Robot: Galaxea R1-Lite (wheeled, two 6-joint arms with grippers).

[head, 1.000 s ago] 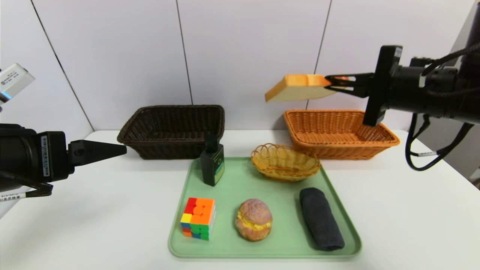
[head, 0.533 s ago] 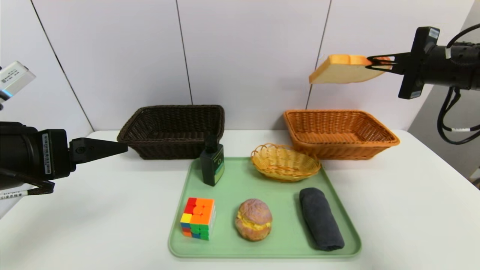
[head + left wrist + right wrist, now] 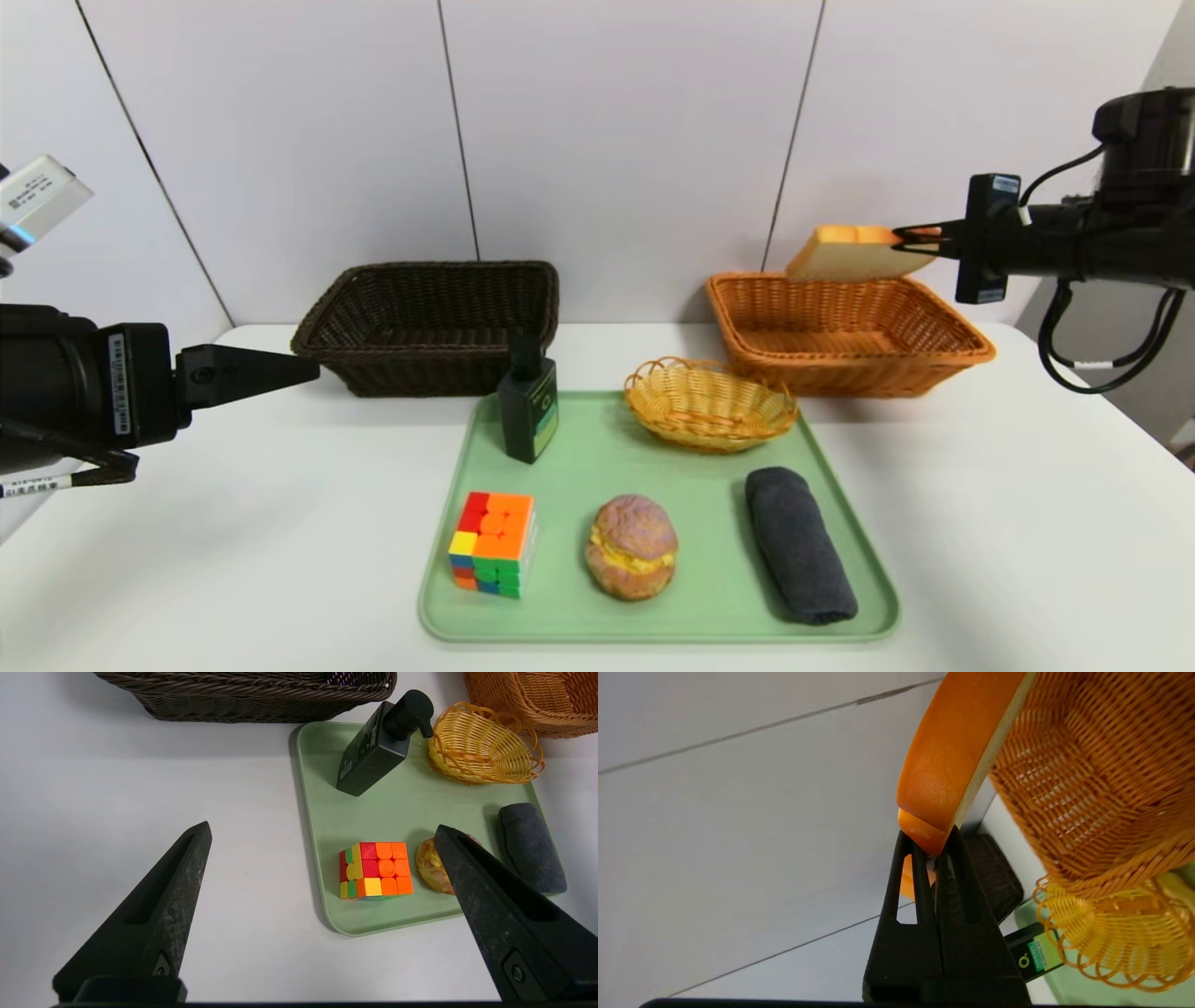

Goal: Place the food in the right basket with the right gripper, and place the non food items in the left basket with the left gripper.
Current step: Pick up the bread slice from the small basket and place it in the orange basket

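White tabletop (image 3: 233, 560): carries everything else; both baskets stand along its far edge by the wall.
Tray (image 3: 709, 597): pale green, near the front middle of the table, its long axis running left to right.
Left basket (image 3: 429, 327): dark brown wicker, rectangular, long axis running left to right, behind the tray's far left corner.
Right basket (image 3: 845, 336): orange-tan wicker, rectangular, long axis also left to right, behind the tray's far right corner.
Left gripper (image 3: 322, 835): parked above the table's left side, well apart from the tray; its two fingers stand wide apart with nothing between them, pointing toward the tray.
Right gripper (image 3: 910, 239): reaches in from the right above the right basket's back rim, fingers pressed together on the slice's crust edge.
Bread (image 3: 854, 254): held in the air over the right basket's far side, tilted, free edge pointing left and slightly down, clear of the wicker.
Small basket (image 3: 709, 403): yellow, oval, on the tray's far right corner, just beside the right basket.
Cloth (image 3: 799, 546): dark grey roll along the tray's right side, long axis front to back.
Bottle (image 3: 528, 406): dark, upright at the tray's far left corner, cap up.
Cube (image 3: 493, 543): multicoloured, front left of the tray.
Bun (image 3: 632, 546): brown with yellow filling, between cube and cloth.
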